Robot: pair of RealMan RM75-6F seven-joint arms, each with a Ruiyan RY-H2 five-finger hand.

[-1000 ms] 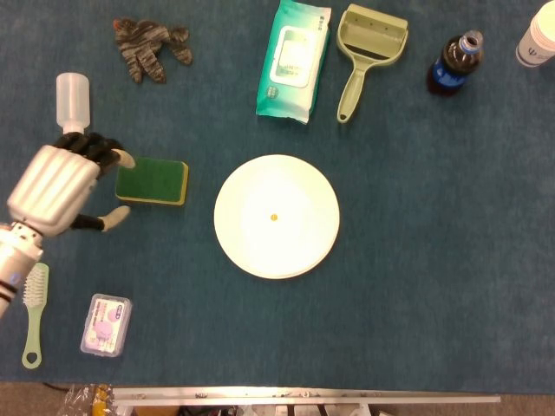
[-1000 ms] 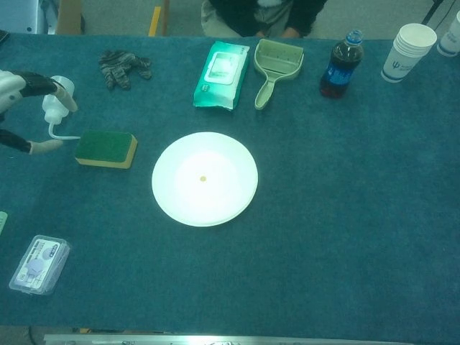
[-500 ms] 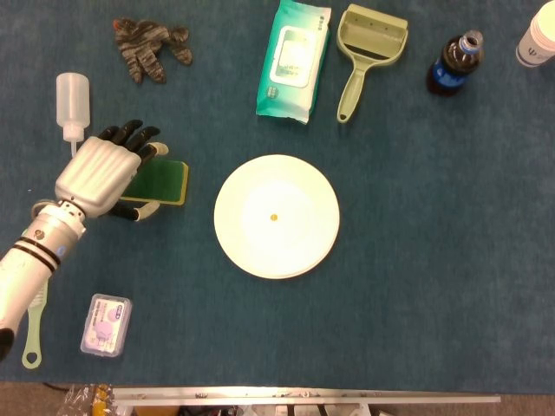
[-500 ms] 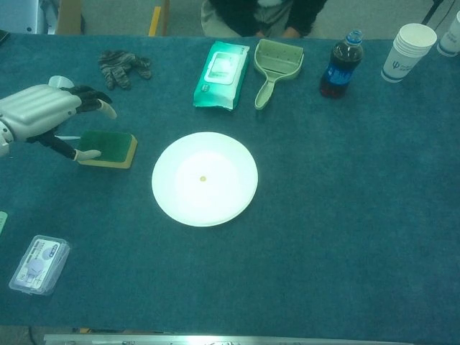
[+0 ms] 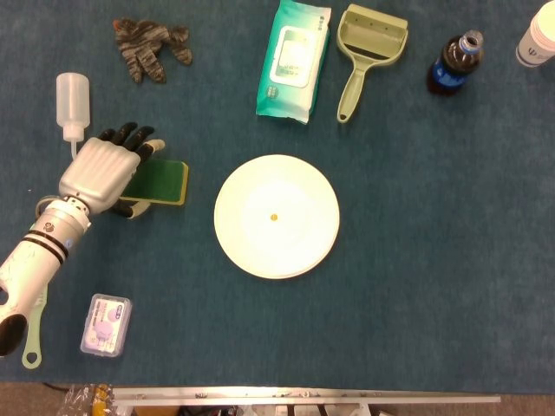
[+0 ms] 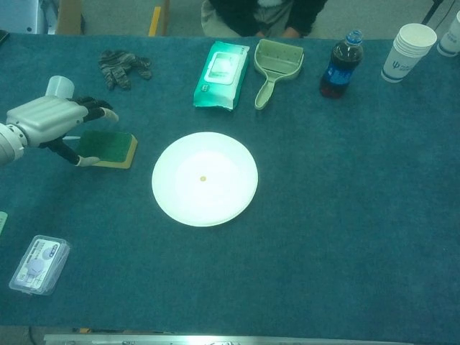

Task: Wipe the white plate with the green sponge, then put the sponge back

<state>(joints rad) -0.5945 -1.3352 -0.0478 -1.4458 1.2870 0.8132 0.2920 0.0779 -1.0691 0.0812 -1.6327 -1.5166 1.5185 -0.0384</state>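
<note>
The green sponge point(image 5: 165, 182) point(image 6: 111, 147) with a yellow underside lies flat on the blue cloth, left of the white plate point(image 5: 295, 191) point(image 6: 223, 158). A small yellow speck sits at the plate's middle. My left hand point(image 5: 102, 173) point(image 6: 47, 118) hovers at the sponge's left end and hides a little of it. Its fingers reach past the far edge and its thumb lies at the near left corner, not closed on the sponge. My right hand is in neither view.
A white squeeze bottle point(image 5: 72, 100) lies just behind my left hand. Gloves point(image 5: 149, 43), a wipes pack point(image 5: 293, 61), a dustpan point(image 5: 368, 48), a dark bottle point(image 5: 453, 65) and paper cups point(image 6: 406, 50) line the far side. A brush point(image 5: 35, 312) and a small case point(image 5: 106, 325) lie near left.
My left hand came in from the left over the sponge and has since settled lower on it. The sponge and plate have not moved.
</note>
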